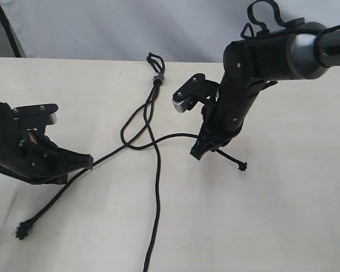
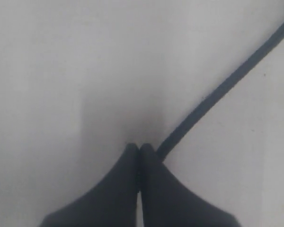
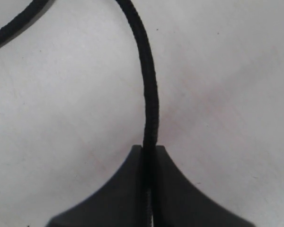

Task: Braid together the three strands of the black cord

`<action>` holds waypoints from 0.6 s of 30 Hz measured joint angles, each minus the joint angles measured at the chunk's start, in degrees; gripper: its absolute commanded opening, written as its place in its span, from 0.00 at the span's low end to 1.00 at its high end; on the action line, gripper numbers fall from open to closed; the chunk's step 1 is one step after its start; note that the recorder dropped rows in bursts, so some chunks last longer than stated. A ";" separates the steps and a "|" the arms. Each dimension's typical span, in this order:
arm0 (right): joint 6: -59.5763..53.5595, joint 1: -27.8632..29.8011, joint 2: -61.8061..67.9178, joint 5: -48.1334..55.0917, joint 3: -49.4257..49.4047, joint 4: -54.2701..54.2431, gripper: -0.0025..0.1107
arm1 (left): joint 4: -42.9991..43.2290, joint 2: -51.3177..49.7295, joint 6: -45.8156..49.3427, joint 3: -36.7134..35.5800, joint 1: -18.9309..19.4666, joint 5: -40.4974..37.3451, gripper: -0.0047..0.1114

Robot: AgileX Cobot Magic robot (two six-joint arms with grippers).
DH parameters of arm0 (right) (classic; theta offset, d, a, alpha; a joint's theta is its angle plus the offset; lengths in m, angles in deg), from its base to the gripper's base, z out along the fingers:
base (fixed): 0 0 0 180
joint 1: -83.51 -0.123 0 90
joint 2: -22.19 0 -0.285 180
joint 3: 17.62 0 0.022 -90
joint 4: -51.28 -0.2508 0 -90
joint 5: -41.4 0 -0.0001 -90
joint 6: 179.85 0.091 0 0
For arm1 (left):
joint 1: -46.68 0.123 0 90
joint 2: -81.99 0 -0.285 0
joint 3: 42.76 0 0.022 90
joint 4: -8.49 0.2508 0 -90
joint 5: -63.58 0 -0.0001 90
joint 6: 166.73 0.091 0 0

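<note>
The black cord lies on the pale table with its small loop point(image 1: 154, 58) and grey band point(image 1: 157, 79) at the far side. From the band the three strands fan out. The left strand point(image 1: 110, 152) runs to a knotted tip point(image 1: 22, 229). It passes right beside my left gripper point(image 1: 90, 161), which is shut. In the left wrist view this strand point(image 2: 217, 92) slips alongside one finger, not between the closed jaws of the left gripper point(image 2: 139, 147). The middle strand point(image 1: 157, 187) trails toward the near edge. My right gripper point(image 1: 197, 153) is shut on the right strand point(image 3: 149, 85), whose tip point(image 1: 242, 166) sticks out behind it.
The table point(image 1: 283, 215) ends at a far edge just behind the loop, with a grey backdrop beyond. The right arm's upper link point(image 1: 272, 54) reaches in from the top right. A second strand point(image 3: 14, 26) crosses a corner of the right wrist view.
</note>
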 measured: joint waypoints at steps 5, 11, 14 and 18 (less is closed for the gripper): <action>0.00 0.00 0.00 0.00 0.00 0.00 0.02 | -4.15 0.02 0.00 0.00 -0.16 0.00 0.04; 0.00 0.00 0.00 0.00 0.00 0.00 0.02 | -5.27 0.12 0.00 0.00 -0.16 -0.10 0.04; 0.00 0.00 0.00 0.00 0.00 0.00 0.02 | -5.30 0.12 0.00 0.00 -0.16 -0.10 0.04; 0.58 0.00 0.00 0.00 0.00 0.00 0.02 | -5.40 -1.34 0.00 0.00 -0.16 0.89 0.04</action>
